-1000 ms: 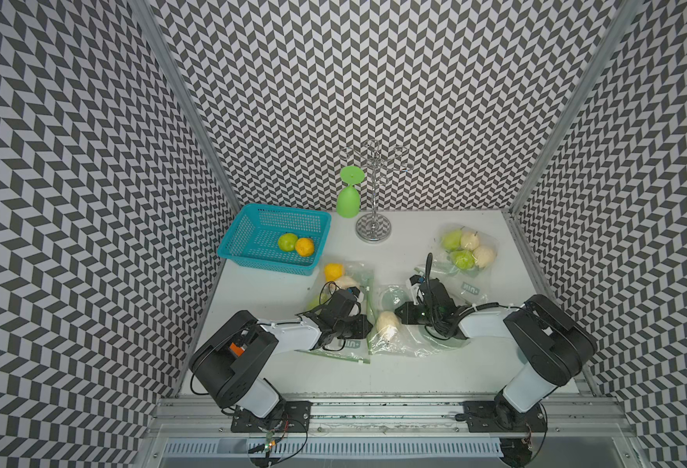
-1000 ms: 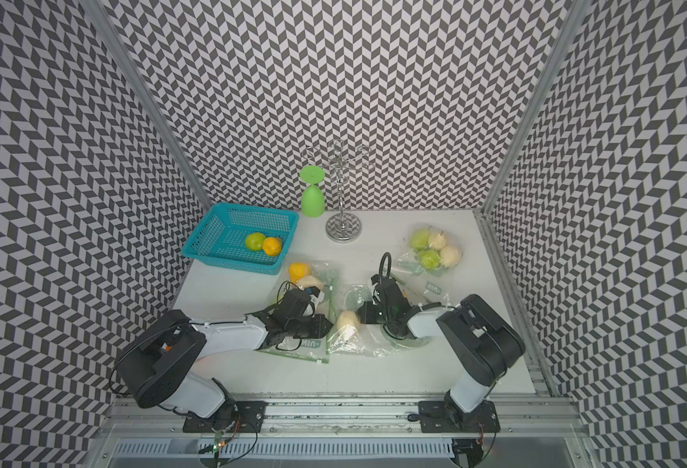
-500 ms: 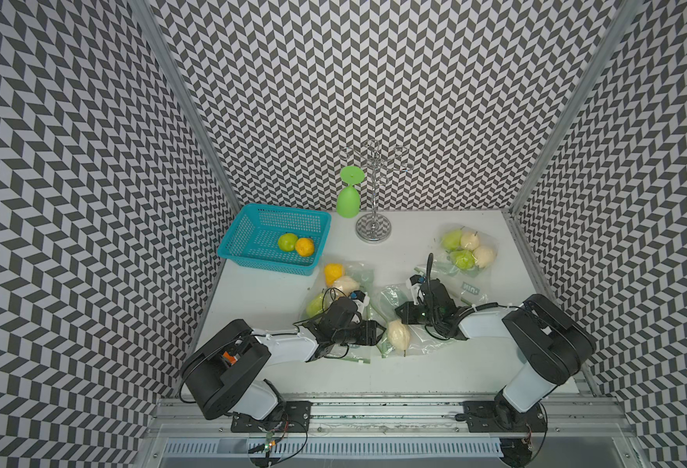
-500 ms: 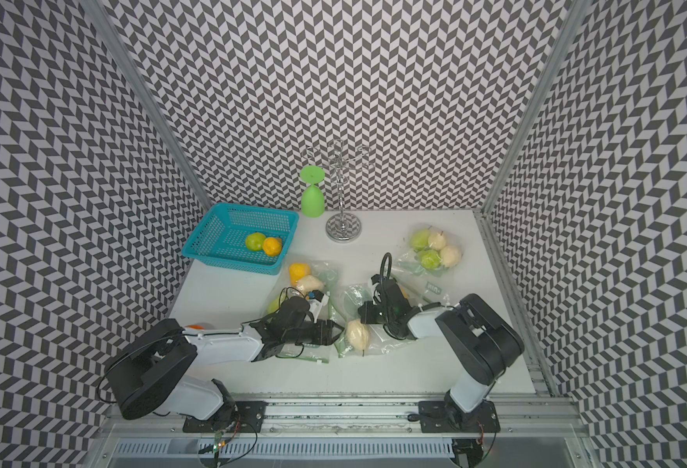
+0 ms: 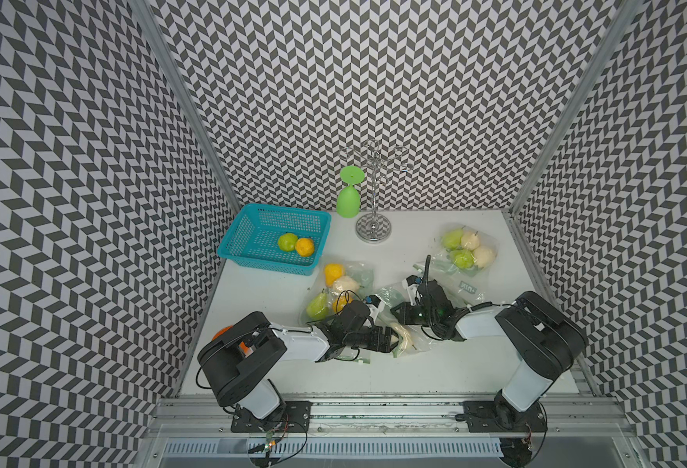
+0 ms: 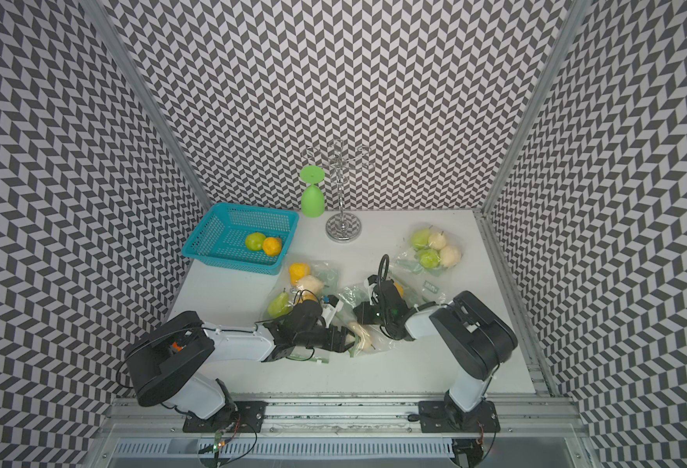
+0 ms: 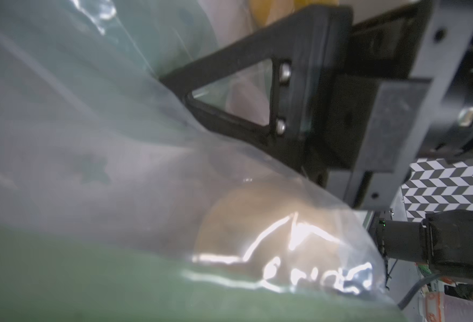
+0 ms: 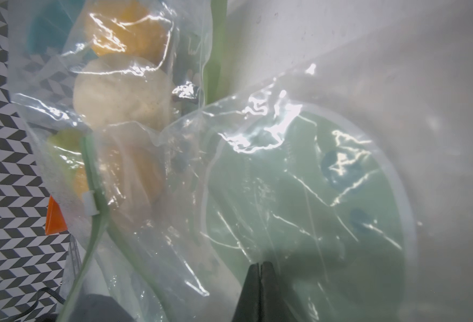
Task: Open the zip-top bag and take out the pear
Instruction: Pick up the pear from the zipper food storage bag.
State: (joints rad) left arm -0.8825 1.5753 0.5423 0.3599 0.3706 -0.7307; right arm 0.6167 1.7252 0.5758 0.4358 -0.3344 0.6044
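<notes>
Clear crinkled film: zip-top bag (image 5: pixel 386 295) is lying mid-table (image 5: pixel 277 366), glossy and creased, with a pale green round print showing through it in the right wrist view. pear (image 5: pixel 402 331) is sitting inside the bag at its near end, on its side under the film; it is pale cream and smooth with a tapered neck.

left gripper (image 5: pixel 393 341) is sitting low right at the pear, jaws standing apart in both top views. Left wrist view is showing just one finger (image 7: pixel 260 97), a black triangular frame with film draping against it. The pear is reading brownish and blurred through the plastic there.

right gripper (image 8: pixel 260 267) is pinching the bag film, black tips pressed together.

Two more fruit bags are lying either side: left bag (image 5: pixel 360 275) touching the centre one, right bag (image 5: pixel 479 265) near the back corner. Teal mesh basket (image 5: pixel 234 247) is holding two round fruits. Green goblet (image 5: pixel 348 201) is hanging upside down on chrome rack (image 5: pixel 373 233).
</notes>
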